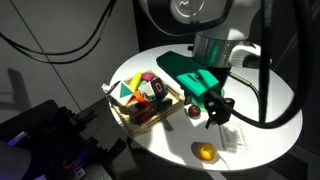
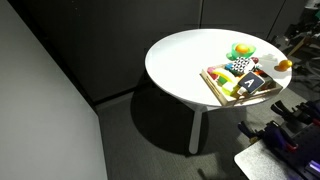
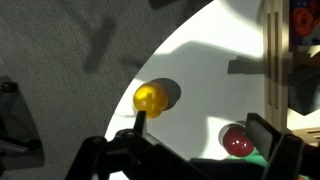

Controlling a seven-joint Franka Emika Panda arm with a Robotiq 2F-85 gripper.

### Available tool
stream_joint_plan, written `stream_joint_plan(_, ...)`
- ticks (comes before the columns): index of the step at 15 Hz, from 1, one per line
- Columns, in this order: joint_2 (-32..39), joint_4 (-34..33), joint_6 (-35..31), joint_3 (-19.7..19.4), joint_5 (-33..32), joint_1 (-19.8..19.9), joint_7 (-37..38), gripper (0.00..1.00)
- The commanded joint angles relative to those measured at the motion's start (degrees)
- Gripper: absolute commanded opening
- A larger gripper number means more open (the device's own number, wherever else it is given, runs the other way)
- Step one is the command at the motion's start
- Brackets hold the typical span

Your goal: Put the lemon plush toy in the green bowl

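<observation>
Arm (image 1: 215, 25) is reaching down from above the table (image 1: 250, 150), holding the gripper (image 1: 218, 108) well above the white top, just beside the tray (image 1: 140, 112). Jaws are standing spread and gripping nothing. In the wrist view the dark fingers (image 3: 262, 128) are framing bare table, with a red ball (image 3: 238, 141) lying near one of them. The lemon (image 3: 150, 97) is sitting free on the table near its edge, apart from the gripper. The bowl (image 2: 243, 50) is standing beyond the tray in an exterior view, holding something yellow that is too small to make out. A green shape under the wrist is showing in an exterior view; I cannot tell whether it is bowl or gripper part. Tray contents are blurring together.
</observation>
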State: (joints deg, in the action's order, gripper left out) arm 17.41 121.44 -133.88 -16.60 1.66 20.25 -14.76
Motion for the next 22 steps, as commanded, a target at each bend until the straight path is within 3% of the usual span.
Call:
stream_joint_plan(1,0.0,-0.1,0.1,0.5,-0.2,0.5,0.2,1.00)
stream_joint_plan(22,17.5,-13.8,-1.2,3.1,0.7,6.4,-1.4,1.00)
